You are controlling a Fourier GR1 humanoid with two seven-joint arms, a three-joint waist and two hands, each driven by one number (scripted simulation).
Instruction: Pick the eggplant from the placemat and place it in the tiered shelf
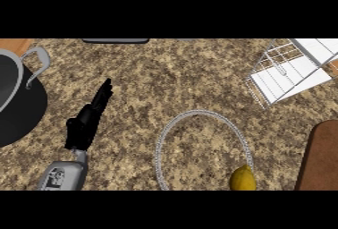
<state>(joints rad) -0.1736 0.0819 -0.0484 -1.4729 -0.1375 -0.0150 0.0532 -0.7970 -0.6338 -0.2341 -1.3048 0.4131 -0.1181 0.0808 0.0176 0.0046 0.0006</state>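
in the head view, my left hand (86,123) hung over the speckled brown stone counter (165,76), its black fingers straight and pressed together, pointing up the view and holding nothing. the grey forearm (63,175) came in from the lower edge. my right hand did not show at all.

right of the hand lay the oval placemat with a pale rim (162,138), patterned like the counter. at its lower right rim sat a small rounded yellow thing (242,179). i saw no purple eggplant anywhere (if the yellow thing was meant, it did not look like one). the white wire tiered shelf (287,74) stood at the upper right, well apart from the mat.

as i judged it, the step was the reach. it would go best with the right hand, which was nearer both the mat and the shelf, coming down over the yellow thing and closing round its middle, then lifting well up before crossing to the shelf.

the yellow thing's lower part, the shelf's far side, a brown wooden board (322,156) at the right and a grey metal pot (10,80) at the left were all cut off.
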